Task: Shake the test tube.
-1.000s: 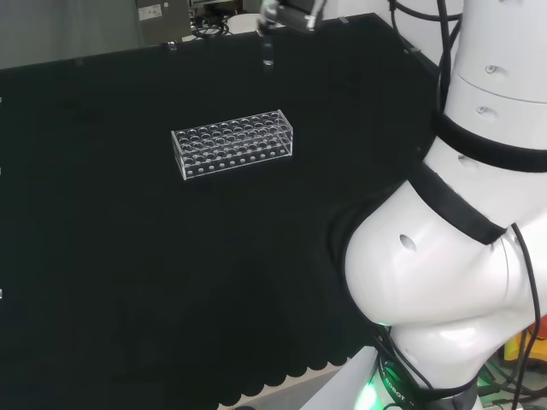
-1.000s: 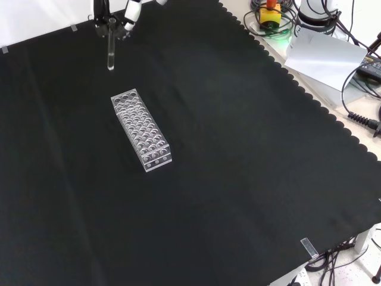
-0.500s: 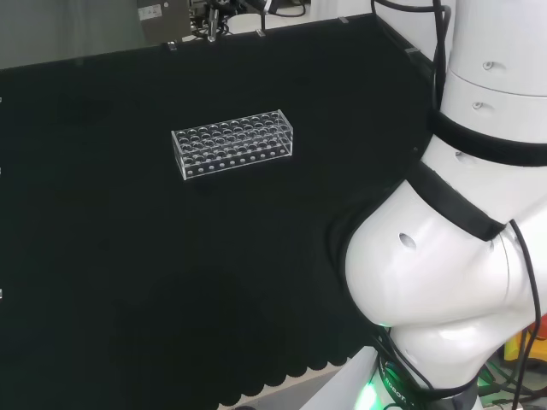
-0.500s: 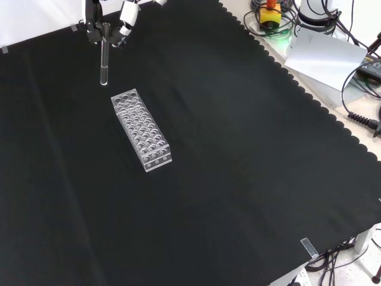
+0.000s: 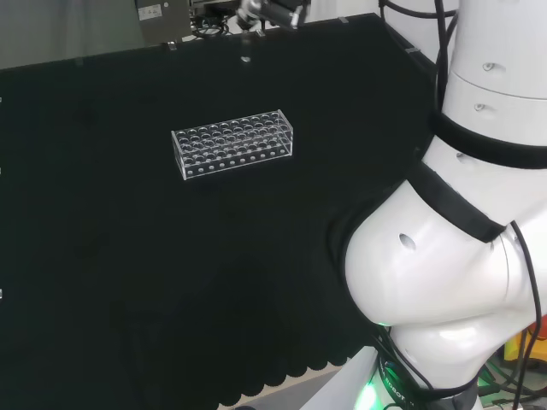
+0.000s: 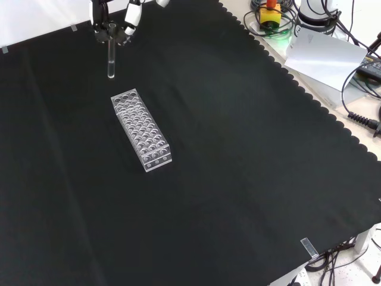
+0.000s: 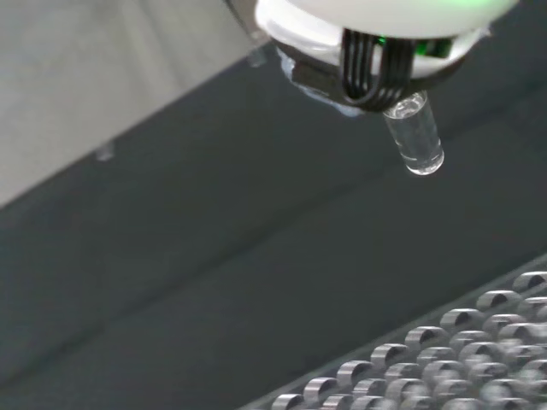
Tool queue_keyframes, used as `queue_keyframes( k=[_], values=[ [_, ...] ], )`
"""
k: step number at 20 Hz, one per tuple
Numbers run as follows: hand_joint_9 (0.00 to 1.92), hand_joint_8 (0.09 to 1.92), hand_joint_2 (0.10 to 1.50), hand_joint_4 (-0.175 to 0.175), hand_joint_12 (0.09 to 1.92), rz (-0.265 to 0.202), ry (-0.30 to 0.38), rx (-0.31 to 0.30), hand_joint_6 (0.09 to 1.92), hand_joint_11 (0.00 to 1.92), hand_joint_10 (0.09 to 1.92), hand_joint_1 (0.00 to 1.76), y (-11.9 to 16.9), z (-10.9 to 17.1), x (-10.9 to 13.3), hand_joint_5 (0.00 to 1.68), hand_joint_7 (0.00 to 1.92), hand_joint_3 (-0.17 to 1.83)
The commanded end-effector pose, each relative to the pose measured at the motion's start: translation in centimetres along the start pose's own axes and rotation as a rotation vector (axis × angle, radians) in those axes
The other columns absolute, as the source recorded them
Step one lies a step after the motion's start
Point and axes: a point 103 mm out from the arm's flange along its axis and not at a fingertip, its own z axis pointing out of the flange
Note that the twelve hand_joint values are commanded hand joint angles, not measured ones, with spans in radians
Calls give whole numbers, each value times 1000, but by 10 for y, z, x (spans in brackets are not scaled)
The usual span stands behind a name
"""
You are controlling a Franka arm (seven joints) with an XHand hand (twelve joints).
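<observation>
test tube (image 6: 111, 59) hangs upright in the air over the far part of the bench, near its far edge in the head view, pinched at its top by the hand (image 6: 113, 27), whose fingers (image 6: 132, 15) are curled round it. half a second ago, in the front view, the tube sat a little to the left and lower, and a second ago it was close to where it is now, so it is swinging side to side: i judge the shake is under way. its rounded bottom (image 7: 425, 161) is clear of the empty acrylic test tube rack (image 6: 141, 128), which has not moved on the black cloth (image 6: 238, 179).
</observation>
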Motion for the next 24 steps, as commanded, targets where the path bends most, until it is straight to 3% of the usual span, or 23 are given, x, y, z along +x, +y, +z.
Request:
queue_keyframes(
  k=[1,6,11,17,24],
  values=[
    [1284,727,770,-175,795,173,-233,-31,353,1238,488,1427,-9,-25,-108,1268,1372,398],
    [1284,726,770,-175,796,281,-298,-71,353,1238,488,1427,-13,-53,-157,1268,1372,398],
    [1284,726,770,-175,796,309,-330,-97,353,1238,488,1427,-12,-68,-170,1268,1372,398],
    [1284,727,770,-175,796,230,-313,-69,353,1238,489,1427,-12,-48,-145,1269,1372,398],
    [1284,727,770,-175,797,95,-215,-21,353,1238,489,1427,-10,-10,-86,1269,1372,398]
  ],
)
